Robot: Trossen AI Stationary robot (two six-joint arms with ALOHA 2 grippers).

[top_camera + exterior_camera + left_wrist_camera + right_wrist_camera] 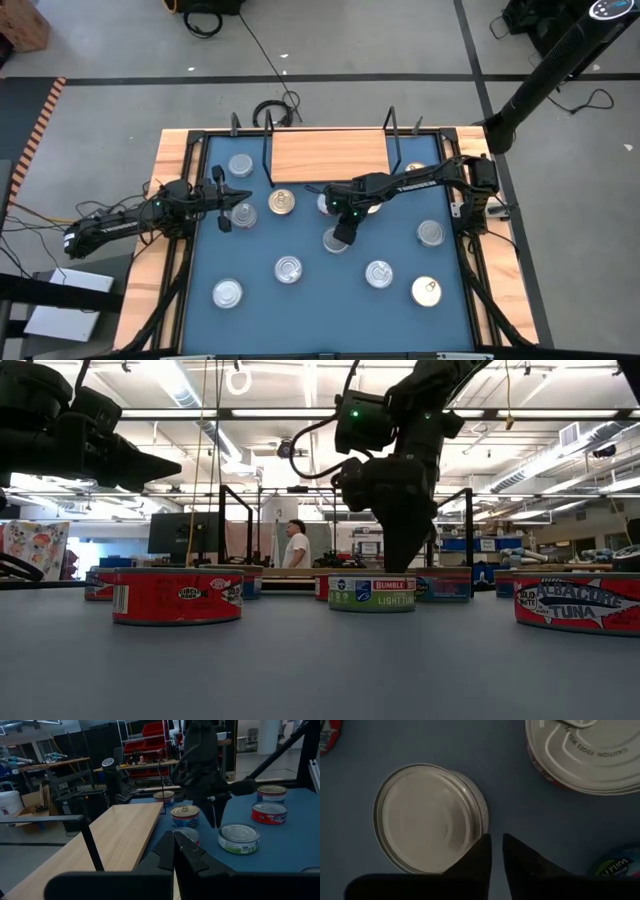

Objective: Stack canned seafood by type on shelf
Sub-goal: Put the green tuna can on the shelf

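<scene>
Several flat tins lie on the blue mat in the high view, silver-topped ones like (pixel 288 268) and a gold-topped one (pixel 427 291). The wooden shelf (pixel 330 155) stands at the far edge with nothing on its board. My right gripper (pixel 345 230) points down, slightly open, beside a silver-topped tin (pixel 333 241) near the mat's middle; the right wrist view shows that tin (pixel 427 817) next to the gripper (pixel 496 845). My left gripper (pixel 223 208) hovers, shut, at the left, just short of a tin (pixel 243 213), which shows beyond the gripper (pixel 175 851) as a red-sided tin (pixel 189 834). My right gripper comes from above, pointing down, with its slightly open fingertips (pixel 482 847) at the rim (pixel 481 822) of the silver-topped tin, on the tin's side. I cannot tell whether they touch it. The tin sits flat on the mat.
More tins lie around: a larger tin (pixel 585 755) close to the right gripper, a green-labelled tin (pixel 372 592) and red tins (pixel 177 597) in the low view. Black wire uprights (pixel 268 150) stand at the shelf's ends. A person (pixel 296 545) stands far behind the table.
</scene>
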